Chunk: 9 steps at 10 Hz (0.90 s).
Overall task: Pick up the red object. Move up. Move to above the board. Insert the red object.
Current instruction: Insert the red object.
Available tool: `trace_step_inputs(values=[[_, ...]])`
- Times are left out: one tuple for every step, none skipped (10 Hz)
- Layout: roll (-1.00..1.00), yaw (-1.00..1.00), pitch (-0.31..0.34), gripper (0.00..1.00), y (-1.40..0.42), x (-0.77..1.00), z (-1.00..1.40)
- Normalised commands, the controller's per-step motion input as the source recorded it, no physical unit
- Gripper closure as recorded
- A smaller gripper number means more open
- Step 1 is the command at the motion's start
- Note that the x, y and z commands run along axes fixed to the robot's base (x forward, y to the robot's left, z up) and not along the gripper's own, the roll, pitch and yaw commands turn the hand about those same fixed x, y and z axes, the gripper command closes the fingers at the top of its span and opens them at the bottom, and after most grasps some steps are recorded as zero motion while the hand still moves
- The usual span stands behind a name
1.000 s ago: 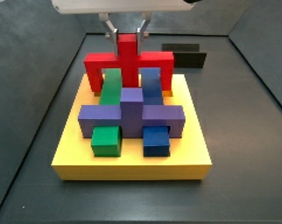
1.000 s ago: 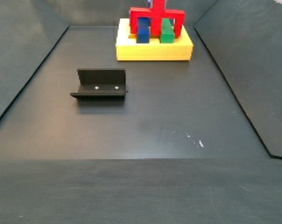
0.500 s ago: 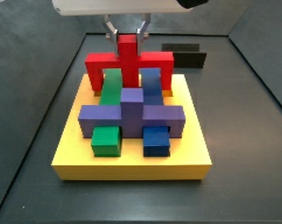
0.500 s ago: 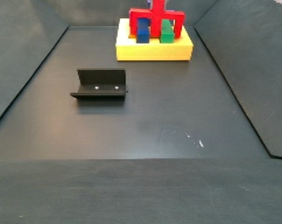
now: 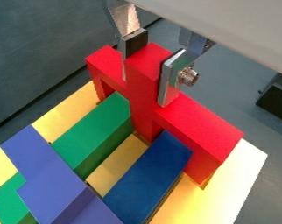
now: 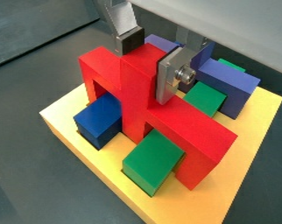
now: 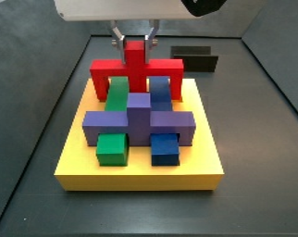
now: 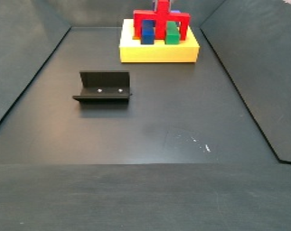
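Note:
The red object (image 7: pixel 137 67) stands upright at one end of the yellow board (image 7: pixel 139 176). Its two legs straddle a green bar (image 5: pixel 91 144) and a blue bar (image 5: pixel 155 179) and reach down to the board's surface. My gripper (image 7: pixel 135 39) is directly above it. In both wrist views the silver fingers (image 5: pixel 175 74) press on the two sides of the red central post (image 6: pixel 131 79), so the gripper (image 5: pixel 153 68) is shut on it. The red object (image 8: pixel 160 20) and the board (image 8: pixel 160 54) also show small in a side view.
A purple cross-shaped block (image 7: pixel 139 118) and the other ends of the same green and blue bars (image 7: pixel 167 148) sit on the board's other half. The dark fixture (image 8: pixel 103 87) stands on the grey floor away from the board. Sloping grey walls (image 8: pixel 27 81) enclose the floor.
The gripper and the red object have come down slightly onto the board; nothing else has moved.

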Motion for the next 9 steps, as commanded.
trace_step_inputs(values=[[0.16,-0.01,0.027,1.00,0.00,0.12,-0.19],[0.12,-0.02,0.029,1.00,0.01,0.11,-0.22],[0.11,0.00,0.044,1.00,0.00,0.27,-0.19],[0.13,0.00,0.041,1.00,0.00,0.25,-0.21],[0.15,0.05,0.010,1.00,0.00,0.14,-0.19],[0.18,0.15,0.000,1.00,0.00,0.02,-0.18],[0.16,0.20,0.000,1.00,0.00,0.00,-0.21],[0.15,0.18,0.000,1.00,0.00,0.00,-0.22],[0.13,0.17,0.000,1.00,0.00,0.00,-0.26]])
